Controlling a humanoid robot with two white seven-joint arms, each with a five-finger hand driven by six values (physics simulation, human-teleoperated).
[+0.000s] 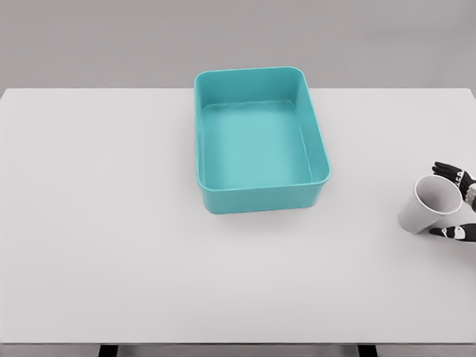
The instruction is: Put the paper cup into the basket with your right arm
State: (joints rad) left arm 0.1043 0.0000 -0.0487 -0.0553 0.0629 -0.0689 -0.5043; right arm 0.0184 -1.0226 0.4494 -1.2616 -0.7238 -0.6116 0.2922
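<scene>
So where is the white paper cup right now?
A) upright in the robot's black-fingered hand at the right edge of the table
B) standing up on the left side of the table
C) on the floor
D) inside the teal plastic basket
A: the white paper cup stands upright, mouth up, between the black fingers of the right hand by the white table's right edge, away from the teal plastic basket.

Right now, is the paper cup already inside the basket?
No, the paper cup is at the table's right edge in the right hand, apart from the empty basket.

Smooth teal plastic basket (262,195), matt white table (104,223).
</scene>
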